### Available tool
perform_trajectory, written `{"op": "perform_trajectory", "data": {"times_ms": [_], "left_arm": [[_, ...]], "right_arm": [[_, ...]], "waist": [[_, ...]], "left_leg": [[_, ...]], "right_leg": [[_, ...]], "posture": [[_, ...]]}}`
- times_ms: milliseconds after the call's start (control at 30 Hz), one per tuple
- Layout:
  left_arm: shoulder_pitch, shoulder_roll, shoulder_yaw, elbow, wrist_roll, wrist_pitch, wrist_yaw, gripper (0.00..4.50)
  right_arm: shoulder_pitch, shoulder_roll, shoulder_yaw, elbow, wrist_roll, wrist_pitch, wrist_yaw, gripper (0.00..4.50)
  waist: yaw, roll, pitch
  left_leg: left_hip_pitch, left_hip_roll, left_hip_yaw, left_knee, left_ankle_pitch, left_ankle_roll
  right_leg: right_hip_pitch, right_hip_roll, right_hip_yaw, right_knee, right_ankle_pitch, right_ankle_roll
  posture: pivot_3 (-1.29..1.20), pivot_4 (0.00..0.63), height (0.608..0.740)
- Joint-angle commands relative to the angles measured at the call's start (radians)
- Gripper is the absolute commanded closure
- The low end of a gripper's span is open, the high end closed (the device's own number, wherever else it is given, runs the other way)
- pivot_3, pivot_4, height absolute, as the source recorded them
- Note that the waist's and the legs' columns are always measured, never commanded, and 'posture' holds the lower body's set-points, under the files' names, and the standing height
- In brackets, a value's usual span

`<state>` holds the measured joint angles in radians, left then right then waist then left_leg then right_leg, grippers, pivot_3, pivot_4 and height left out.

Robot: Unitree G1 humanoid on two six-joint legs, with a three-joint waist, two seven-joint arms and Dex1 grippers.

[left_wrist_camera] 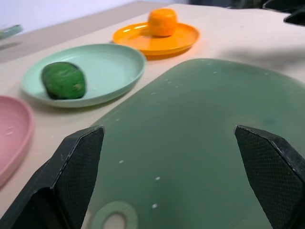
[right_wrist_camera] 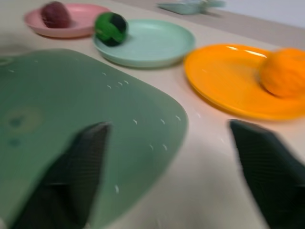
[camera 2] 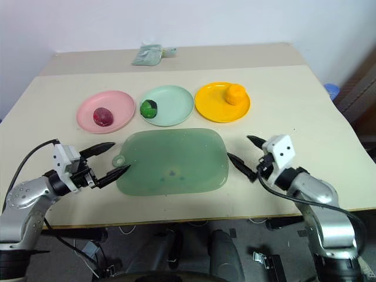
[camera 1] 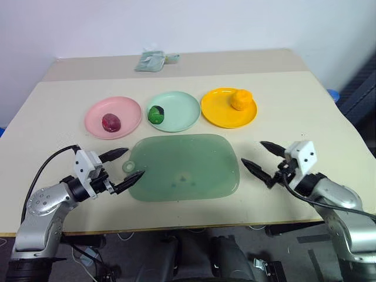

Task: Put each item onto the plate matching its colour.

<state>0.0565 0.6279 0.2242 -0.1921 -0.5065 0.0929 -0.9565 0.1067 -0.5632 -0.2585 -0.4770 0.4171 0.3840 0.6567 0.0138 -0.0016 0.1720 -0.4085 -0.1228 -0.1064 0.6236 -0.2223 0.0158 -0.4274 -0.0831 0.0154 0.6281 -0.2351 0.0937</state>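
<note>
Altogether three plates (camera 1: 113, 117), three items (camera 1: 111, 122).

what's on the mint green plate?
One green fruit with dark patches, sitting at the left edge of the mint green plate. The rest of the plate is bare. The patch of plate under the fruit is covered.

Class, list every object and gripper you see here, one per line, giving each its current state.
Purple-red fruit: on pink plate.
Green fruit: on mint plate.
Orange fruit: on yellow-orange plate.
Translucent green board: flat, bare.
Left gripper: open.
Right gripper: open.
</note>
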Motion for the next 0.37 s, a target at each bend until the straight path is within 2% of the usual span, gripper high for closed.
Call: {"op": "perform_trajectory", "data": {"times_ms": [33,200,367], "left_arm": [[0.007,0.025,0.026,-0.05,-0.03,0.031,-0.006,0.0],[0.035,0.052,0.034,-0.091,-0.052,0.076,-0.018,0.0],[0.083,0.084,0.041,-0.144,-0.068,0.126,-0.028,0.0]], "right_arm": [[0.052,0.002,-0.049,-0.077,0.027,-0.027,-0.003,0.03],[0.116,-0.004,-0.064,-0.072,0.023,-0.063,0.019,0.03],[0.105,-0.001,-0.057,-0.067,0.022,-0.053,-0.006,0.03]], "waist": [[-0.001,0.0,0.0],[-0.001,0.0,0.0],[-0.001,-0.001,0.0]], "left_leg": [[0.0,0.0,0.0,0.0,0.0,0.0],[0.0,0.0,0.0,0.0,0.0,0.0],[0.0,0.0,0.0,0.0,0.0,0.0]], "right_leg": [[0.0,0.0,0.0,0.0,0.0,0.0],[0.0,0.0,0.0,0.0,0.0,0.0],[0.001,0.0,0.0,-0.001,0.0,0.0]], "posture": [[0.0,0.15,0.74],[0.0,0.15,0.74],[0.0,0.15,0.74]]}}
